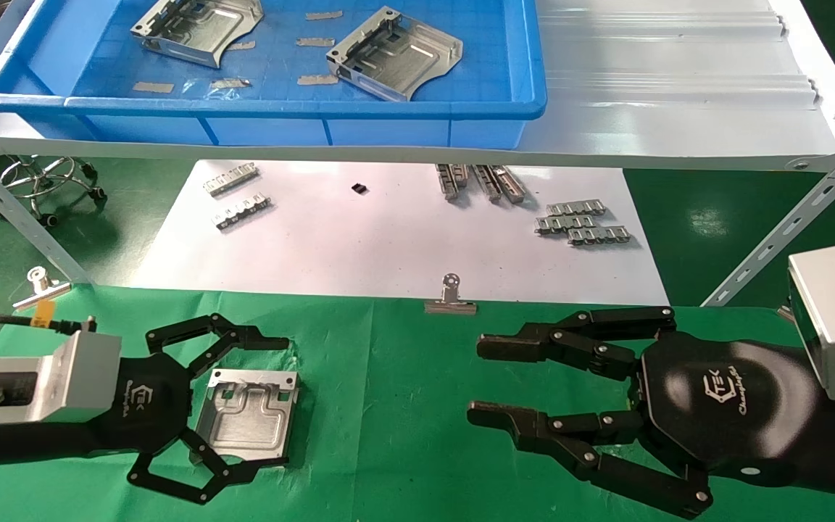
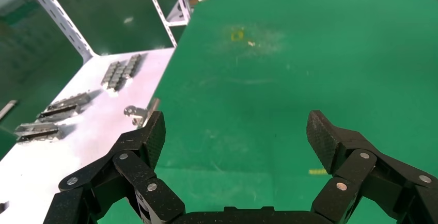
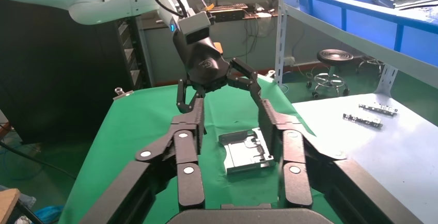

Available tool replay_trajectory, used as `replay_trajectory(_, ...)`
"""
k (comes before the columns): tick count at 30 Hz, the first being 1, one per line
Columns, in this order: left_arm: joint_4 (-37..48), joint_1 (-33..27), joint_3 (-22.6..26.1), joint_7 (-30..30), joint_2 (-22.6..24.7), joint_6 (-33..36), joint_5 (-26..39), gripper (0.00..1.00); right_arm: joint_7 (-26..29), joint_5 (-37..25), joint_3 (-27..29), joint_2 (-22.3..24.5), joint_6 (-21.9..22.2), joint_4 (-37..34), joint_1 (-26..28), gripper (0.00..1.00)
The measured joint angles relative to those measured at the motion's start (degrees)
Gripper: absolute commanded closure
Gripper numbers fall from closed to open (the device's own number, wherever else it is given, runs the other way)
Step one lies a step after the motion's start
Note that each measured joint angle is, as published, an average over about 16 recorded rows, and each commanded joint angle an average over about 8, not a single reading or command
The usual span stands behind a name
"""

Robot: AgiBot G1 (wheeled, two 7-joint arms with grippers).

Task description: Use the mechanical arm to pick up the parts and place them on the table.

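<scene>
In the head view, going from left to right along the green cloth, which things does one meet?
Left black claw end effector open over the cloth → shiny silver stamped sheet-metal plate lying flat on the green cloth table → silver binder clip at the cloth's far edge → right black claw end effector, open and empty.

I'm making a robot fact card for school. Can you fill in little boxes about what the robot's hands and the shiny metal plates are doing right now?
Left gripper: open, above the plate, fingers spread around it
Right gripper: open, empty, over the green cloth
Plate on table: lying flat on the green table
Plates still in blue tray: two, one at the left and one at the right
Also there: small ridged metal strips on the white sheet
</scene>
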Motion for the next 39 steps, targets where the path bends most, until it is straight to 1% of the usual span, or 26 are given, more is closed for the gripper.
replay_trajectory(30,-18.62,10.71,-12.27,-22.79,-3.64,-3.03,-10.07,0.0,0.0,0.0,-0.01,0.0,0.0,0.0,0.0,0.0)
replay_trajectory(39,-22.93,13.2,-15.11,-27.8,-4.5,-3.71,-12.45,0.0,0.0,0.01,0.0,0.01,0.01,-0.01,0.0,0.0)
